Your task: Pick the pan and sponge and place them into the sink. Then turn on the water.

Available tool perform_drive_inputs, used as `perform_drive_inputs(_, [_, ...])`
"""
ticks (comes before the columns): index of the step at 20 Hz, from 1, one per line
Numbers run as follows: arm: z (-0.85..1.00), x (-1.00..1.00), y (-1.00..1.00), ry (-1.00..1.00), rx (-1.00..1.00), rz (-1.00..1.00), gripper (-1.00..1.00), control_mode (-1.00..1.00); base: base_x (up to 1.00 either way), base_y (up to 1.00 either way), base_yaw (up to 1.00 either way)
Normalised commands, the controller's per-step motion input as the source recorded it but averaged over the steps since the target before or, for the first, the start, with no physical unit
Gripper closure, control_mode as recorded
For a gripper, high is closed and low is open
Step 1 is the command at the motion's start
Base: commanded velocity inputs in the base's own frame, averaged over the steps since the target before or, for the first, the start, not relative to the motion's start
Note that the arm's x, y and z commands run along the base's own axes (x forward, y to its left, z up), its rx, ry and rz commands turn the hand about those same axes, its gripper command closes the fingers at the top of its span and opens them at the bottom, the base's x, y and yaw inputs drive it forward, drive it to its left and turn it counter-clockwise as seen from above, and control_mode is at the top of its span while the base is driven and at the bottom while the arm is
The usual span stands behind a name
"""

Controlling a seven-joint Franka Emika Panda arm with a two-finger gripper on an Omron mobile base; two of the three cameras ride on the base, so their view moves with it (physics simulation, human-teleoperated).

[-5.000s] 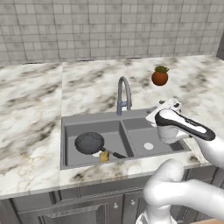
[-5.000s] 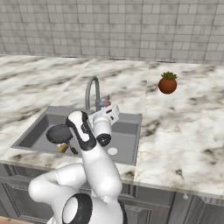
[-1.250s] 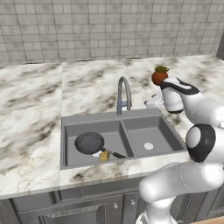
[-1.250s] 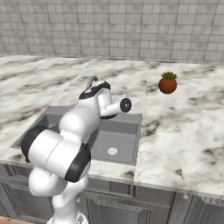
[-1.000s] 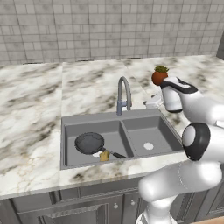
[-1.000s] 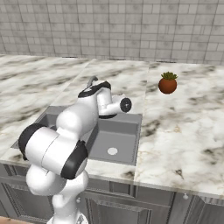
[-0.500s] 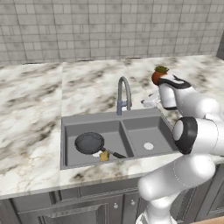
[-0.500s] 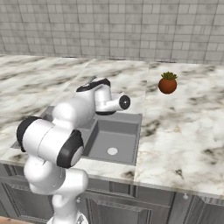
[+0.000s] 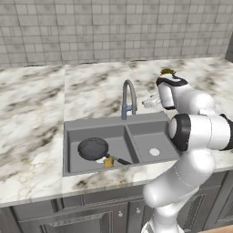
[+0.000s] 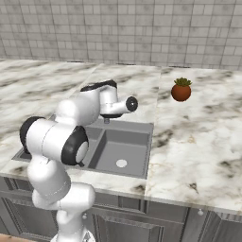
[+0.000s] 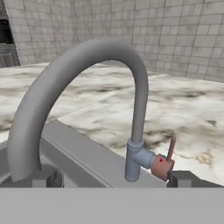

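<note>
The pan (image 9: 93, 148) lies in the left basin of the dark grey sink (image 9: 72, 129), its thin handle pointing right. The yellow sponge (image 9: 108, 161) rests beside that handle at the basin's front. The arched grey faucet (image 9: 129, 97) stands behind the divider. My gripper (image 9: 150, 101) hovers open and empty just right of the faucet, fingers pointing at it. In the hand view the faucet (image 11: 133, 103) looms close, with a reddish side lever (image 11: 163, 162) at its base between my spread fingertips (image 11: 183, 178). The right basin (image 10: 120, 147) holds nothing but its drain.
A red-orange pot with a green plant (image 10: 181, 90) stands on the marble counter right of the sink, behind my hand. A tiled wall closes off the back. My bent arm (image 9: 200, 132) rises along the sink's right edge.
My hand has swung a little left and back, closer to the faucet, and stayed open. The pan and sponge have not moved.
</note>
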Motion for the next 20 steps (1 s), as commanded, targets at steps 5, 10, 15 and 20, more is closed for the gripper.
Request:
perform_drive_inputs(5, [-0.31,0.53,0.0,0.0,-0.01,0.0,-1.0,-1.0,0.0,0.0,0.0])
perform_drive_inputs(10, [-0.77,0.31,0.0,0.0,-0.09,0.01,-1.0,-1.0,0.0,0.0,0.0])
perform_drive_inputs(15, [-0.55,0.31,0.0,0.0,-0.07,0.01,-1.0,-1.0,0.0,0.0,0.0])
perform_drive_inputs(20, [-0.07,0.46,0.0,0.0,0.0,0.0,-1.0,-1.0,0.0,0.0,0.0])
